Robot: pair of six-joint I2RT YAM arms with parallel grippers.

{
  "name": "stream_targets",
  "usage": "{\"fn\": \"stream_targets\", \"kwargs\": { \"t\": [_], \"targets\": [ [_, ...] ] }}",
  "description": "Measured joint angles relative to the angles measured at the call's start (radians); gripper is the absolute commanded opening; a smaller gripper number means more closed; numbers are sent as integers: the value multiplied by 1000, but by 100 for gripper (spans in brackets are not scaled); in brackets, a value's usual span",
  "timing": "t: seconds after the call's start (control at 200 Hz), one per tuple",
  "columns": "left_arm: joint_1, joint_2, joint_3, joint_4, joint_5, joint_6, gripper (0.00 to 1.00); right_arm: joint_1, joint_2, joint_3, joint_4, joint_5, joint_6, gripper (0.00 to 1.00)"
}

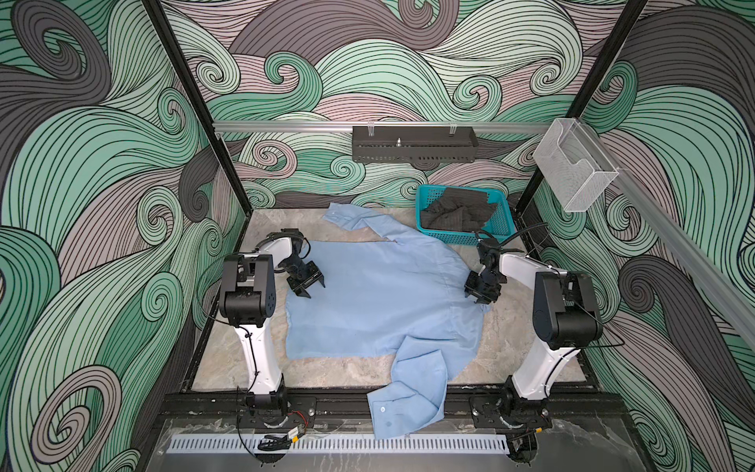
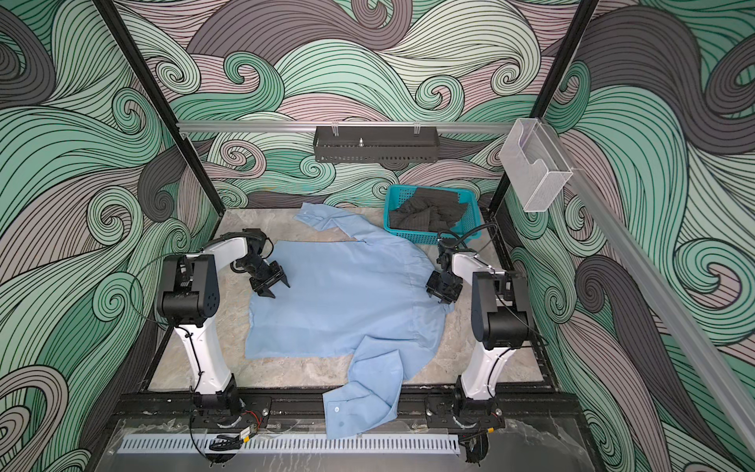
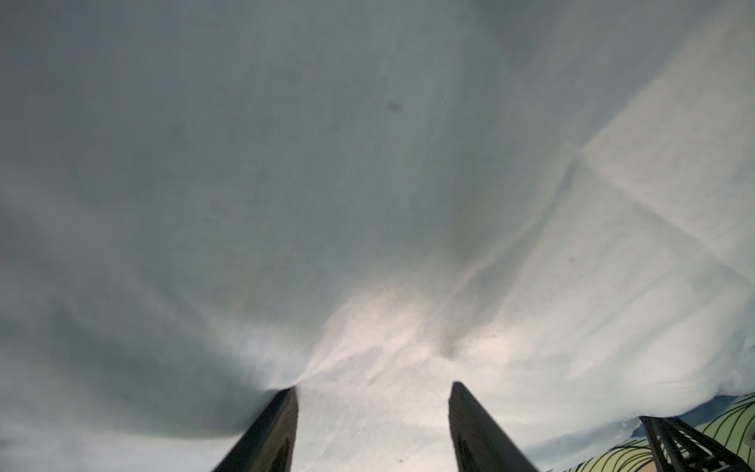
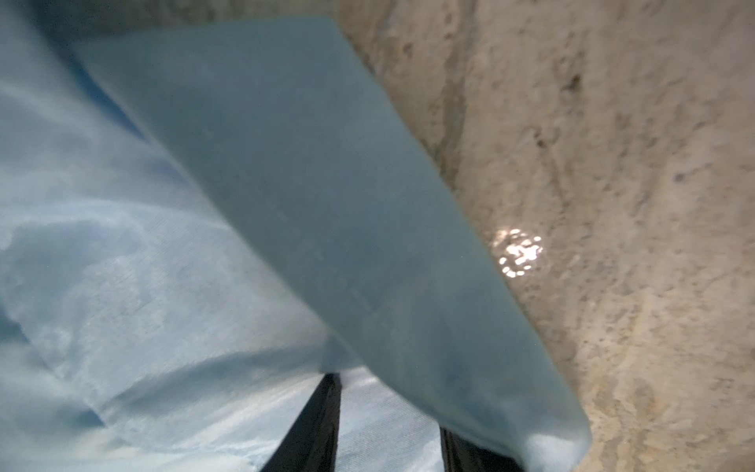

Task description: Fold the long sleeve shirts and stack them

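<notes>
a robotics lab test cell: a booth of black frame posts (image 1: 196,106) and silver rails (image 1: 286,126), with wall panels (image 1: 81,204) printed in swirling waves. 2 white-and-black arms, the left arm (image 1: 257,355) and the right arm (image 1: 535,367), are bolted to a track at the front edge of a marble-look table (image 1: 228,359). a slotted cable duct (image 1: 367,443) runs along the front. a black perforated tray (image 1: 412,147) and a clear holder (image 1: 572,171) hang on the rails.

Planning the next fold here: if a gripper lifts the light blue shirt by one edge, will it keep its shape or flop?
Probably flops: the light blue shirt lies creased, and its sleeve drapes limply over the table's front edge. In the right wrist view its raised flap looks thin, so likely light.
</notes>
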Motion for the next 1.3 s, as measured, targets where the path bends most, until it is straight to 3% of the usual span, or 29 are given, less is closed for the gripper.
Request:
{"fn": "stream_targets", "kwargs": {
  "t": [0.14, 0.32, 0.436, 0.556, 0.706, 0.871, 1.071, 1.201, 1.301],
  "targets": [
    [-12, 16, 33, -3, 7, -3, 63, -13, -3, 0, -11, 8, -13, 48],
    [-12, -76, 13, -4, -6, -5, 69, -5, -60, 1, -55, 8, -44, 69],
    [-12, -317, -33, -14, -40, -11, 71, 26, -200, 11, -99, 23, -50, 77],
    [-12, -635, -133, 0, -77, -52, 71, 70, -367, 34, -134, 35, -53, 79],
    [-24, -994, -409, -2, -102, -181, 74, 115, -526, 28, -186, 35, -41, 80],
    [-89, -1211, -696, -37, -148, -361, 81, 185, -646, -14, -243, 26, -10, 80],
    [-146, -1331, -858, -78, -198, -537, 81, 286, -713, -50, -298, 16, 34, 80],
    [-166, -1310, -907, -53, -230, -616, 81, 324, -731, -57, -311, 14, 57, 81],
    [-174, -1263, -959, -1, -253, -663, 75, 333, -733, -59, -314, 13, 66, 81]
  ]
}}
